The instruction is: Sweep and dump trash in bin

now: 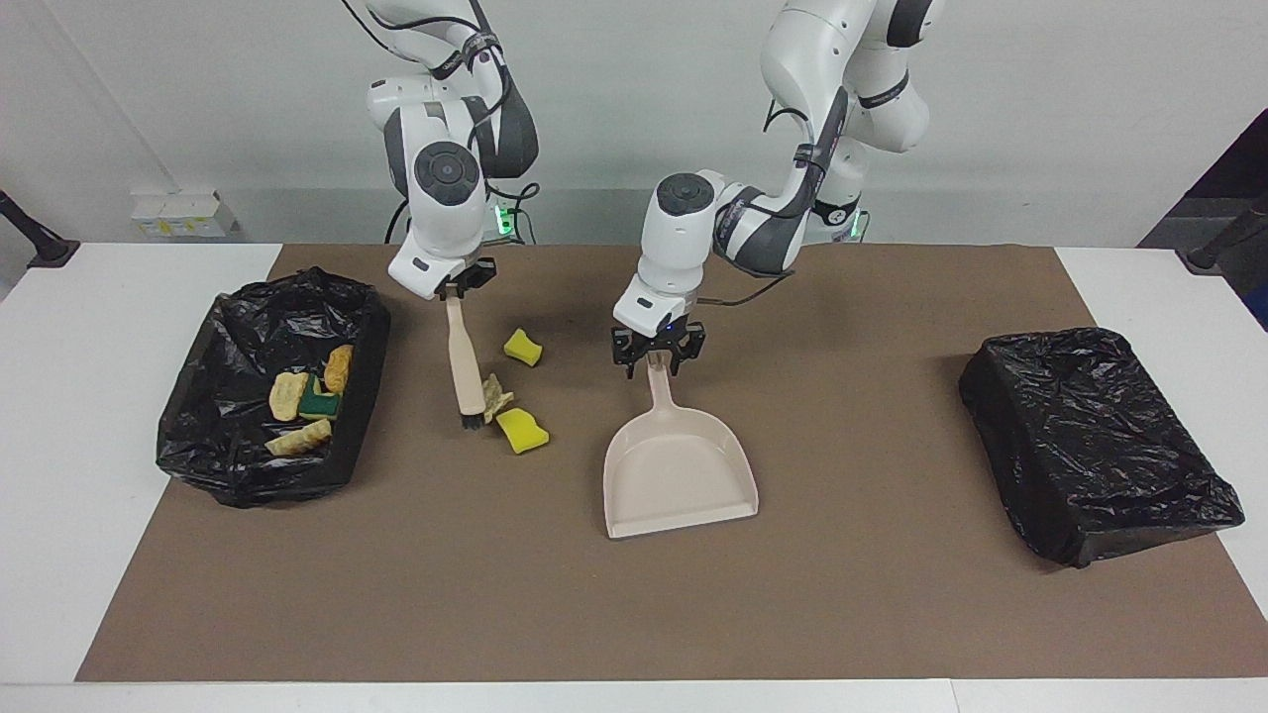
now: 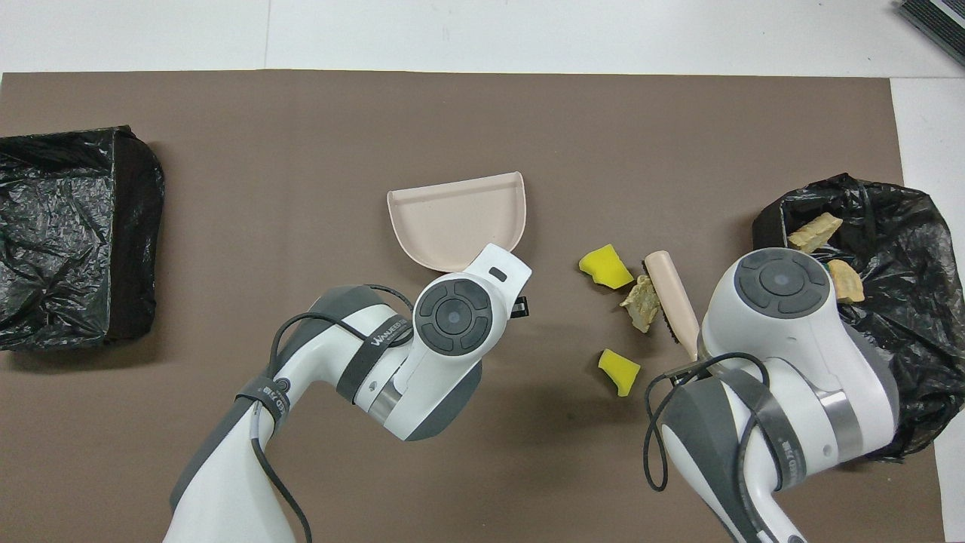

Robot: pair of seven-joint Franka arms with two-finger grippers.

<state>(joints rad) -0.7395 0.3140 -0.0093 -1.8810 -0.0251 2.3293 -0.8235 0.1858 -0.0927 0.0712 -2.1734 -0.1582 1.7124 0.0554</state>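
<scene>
The beige dustpan [image 1: 679, 475] [image 2: 456, 222] lies flat mid-mat, handle toward the robots. My left gripper [image 1: 656, 364] is down at the handle's end, closing on it; in the overhead view the wrist hides it. My right gripper [image 1: 458, 290] is shut on the top of the beige brush [image 1: 464, 366] [image 2: 673, 294], whose bristles rest on the mat. Against the brush lies a tan lump of trash [image 1: 498, 396] [image 2: 642, 303], with one yellow sponge piece [image 1: 522, 431] [image 2: 605, 266] beside it and another [image 1: 522, 348] [image 2: 618, 369] nearer the robots. The bin [image 1: 248, 465] [image 2: 905, 226], lined in black, holds several pieces.
A box wrapped in black plastic [image 1: 1095, 446] [image 2: 68, 234] sits at the left arm's end of the brown mat [image 1: 594, 614]. White table [image 1: 59, 495] borders the mat on each side.
</scene>
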